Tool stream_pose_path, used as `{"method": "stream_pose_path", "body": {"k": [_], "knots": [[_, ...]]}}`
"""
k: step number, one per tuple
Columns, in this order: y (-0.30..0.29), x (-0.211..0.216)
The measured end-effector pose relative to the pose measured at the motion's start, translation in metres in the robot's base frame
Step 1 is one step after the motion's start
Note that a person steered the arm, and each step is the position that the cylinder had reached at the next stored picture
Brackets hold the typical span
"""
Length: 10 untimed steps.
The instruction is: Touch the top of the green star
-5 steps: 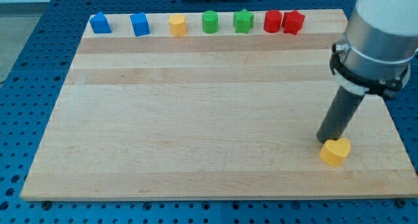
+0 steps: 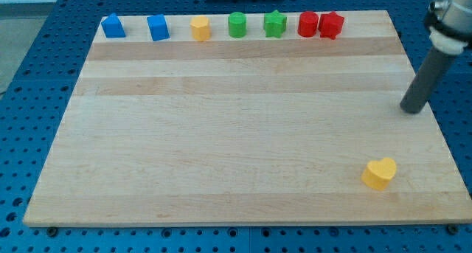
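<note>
Green star (image 2: pixel 275 23) is sitting in the row along the view's top edge of the wooden board (image 2: pixel 221 135), between the green cylinder (image 2: pixel 237 24) on its left and the red cylinder (image 2: pixel 307 23) on its right. The rod is ending in my tip (image 2: pixel 412 110), which is resting near the board's right edge, well apart from the star and above the yellow heart (image 2: pixel 379 172). I am carrying no jaws. A red star (image 2: pixel 331 24) is touching the red cylinder.
</note>
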State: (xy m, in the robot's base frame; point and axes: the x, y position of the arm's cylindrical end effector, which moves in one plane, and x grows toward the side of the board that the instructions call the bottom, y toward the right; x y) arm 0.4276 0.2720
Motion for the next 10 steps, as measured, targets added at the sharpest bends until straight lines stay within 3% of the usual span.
{"method": "stream_pose_path", "body": {"k": [4, 6, 8, 10], "knots": [[0.025, -0.145], [0.024, -0.151], [-0.006, -0.234], [-0.016, -0.236]]}}
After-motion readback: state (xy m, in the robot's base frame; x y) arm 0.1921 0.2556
